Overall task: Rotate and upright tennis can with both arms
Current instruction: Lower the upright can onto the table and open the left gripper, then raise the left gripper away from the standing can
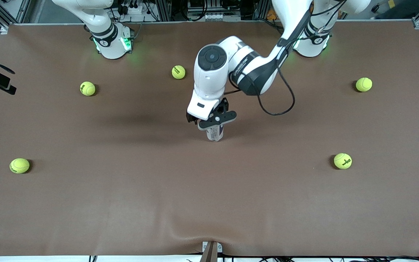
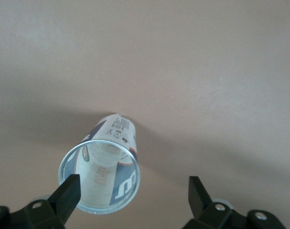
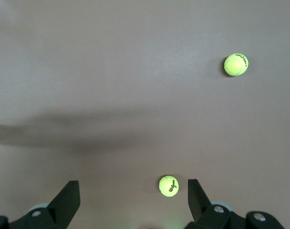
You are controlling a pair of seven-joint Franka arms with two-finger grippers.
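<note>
Mid-table: one obstacle, bare cloth around.
Upright tennis can (image 1: 215, 134) under open left gripper (image 1: 211, 120); five tennis balls (image 1: 178, 72) scattered well apart.

Five tennis balls (image 1: 87, 88) lie scattered on the brown table (image 1: 122, 203).

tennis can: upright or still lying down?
Upright. The tennis can stands on the table, open mouth up, under the left gripper, whose fingers are spread and apart from it. Right gripper waits, open.
</note>
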